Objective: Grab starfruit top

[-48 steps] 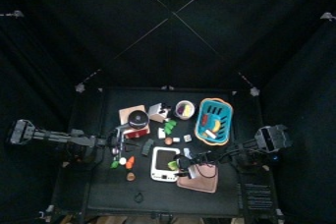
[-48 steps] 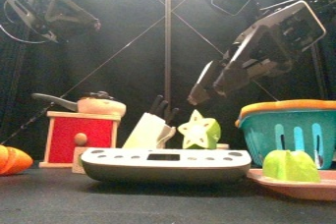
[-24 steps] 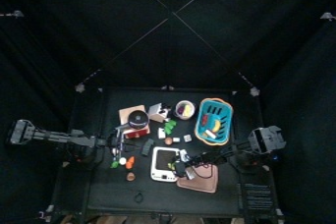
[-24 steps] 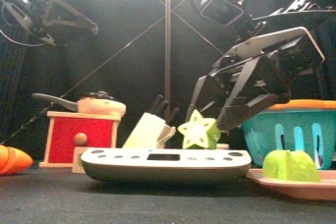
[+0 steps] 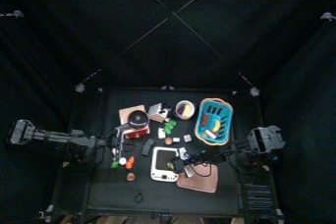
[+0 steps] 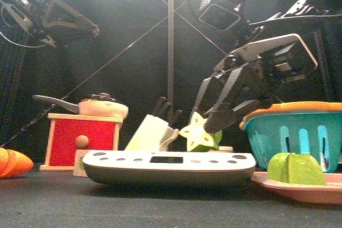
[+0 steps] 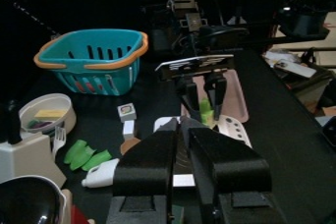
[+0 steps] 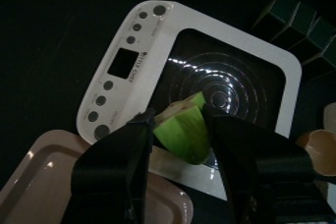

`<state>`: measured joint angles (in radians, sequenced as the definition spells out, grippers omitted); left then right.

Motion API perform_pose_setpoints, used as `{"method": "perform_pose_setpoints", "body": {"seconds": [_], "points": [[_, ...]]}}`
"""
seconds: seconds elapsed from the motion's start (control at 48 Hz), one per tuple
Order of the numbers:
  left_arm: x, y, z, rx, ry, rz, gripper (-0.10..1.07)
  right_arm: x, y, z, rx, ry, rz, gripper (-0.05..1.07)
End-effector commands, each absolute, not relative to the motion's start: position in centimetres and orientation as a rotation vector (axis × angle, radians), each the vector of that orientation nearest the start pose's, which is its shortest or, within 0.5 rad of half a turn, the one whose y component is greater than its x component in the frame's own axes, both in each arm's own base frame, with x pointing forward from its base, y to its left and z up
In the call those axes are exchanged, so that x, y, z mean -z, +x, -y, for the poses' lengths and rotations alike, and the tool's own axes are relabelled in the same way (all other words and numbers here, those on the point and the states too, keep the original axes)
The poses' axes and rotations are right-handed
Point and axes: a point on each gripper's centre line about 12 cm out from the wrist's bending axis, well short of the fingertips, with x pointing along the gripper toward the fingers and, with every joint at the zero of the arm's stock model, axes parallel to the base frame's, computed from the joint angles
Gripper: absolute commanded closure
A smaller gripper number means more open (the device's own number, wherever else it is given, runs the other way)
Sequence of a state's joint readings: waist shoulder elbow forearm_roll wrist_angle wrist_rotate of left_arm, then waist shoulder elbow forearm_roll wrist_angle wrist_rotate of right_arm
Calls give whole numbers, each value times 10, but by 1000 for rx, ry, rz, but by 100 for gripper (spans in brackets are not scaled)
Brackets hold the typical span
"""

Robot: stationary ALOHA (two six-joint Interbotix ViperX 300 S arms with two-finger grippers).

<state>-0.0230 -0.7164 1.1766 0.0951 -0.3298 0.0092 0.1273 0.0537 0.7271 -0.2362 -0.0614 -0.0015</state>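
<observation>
Black table (image 6: pixel 80 207) in a black-curtained pen. Nearest the front, one white scale (image 6: pixel 167 167), and one pink board (image 6: pixel 321 191) carrying one green piece (image 6: pixel 294 168). The right gripper (image 8: pixel 182 120) slants down over the scale, jaws closed on the starfruit (image 8: pixel 184 135), which stands on the scale plate. Behind is one teal basket (image 5: pixel 214 118) with red, yellow and white bits inside. The left gripper (image 7: pixel 184 135) is raised at the left, half open and empty.
</observation>
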Motion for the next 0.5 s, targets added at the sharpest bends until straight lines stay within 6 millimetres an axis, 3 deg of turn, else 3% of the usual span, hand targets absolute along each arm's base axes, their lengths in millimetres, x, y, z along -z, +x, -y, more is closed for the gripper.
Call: {"method": "perform_pose_setpoints", "body": {"seconds": [0.0, 0.25, 0.479], "points": [[-245, 235, 10, 65, 99, -121, 43, -156, 380, -47, -201, -255, -650, 40], [-244, 234, 10, 60, 89, -124, 43, -181, 383, -43, -174, -221, -587, 40], [-245, 234, 9, 59, 92, -121, 43, -187, 380, -43, -160, -182, -573, 40]]}}
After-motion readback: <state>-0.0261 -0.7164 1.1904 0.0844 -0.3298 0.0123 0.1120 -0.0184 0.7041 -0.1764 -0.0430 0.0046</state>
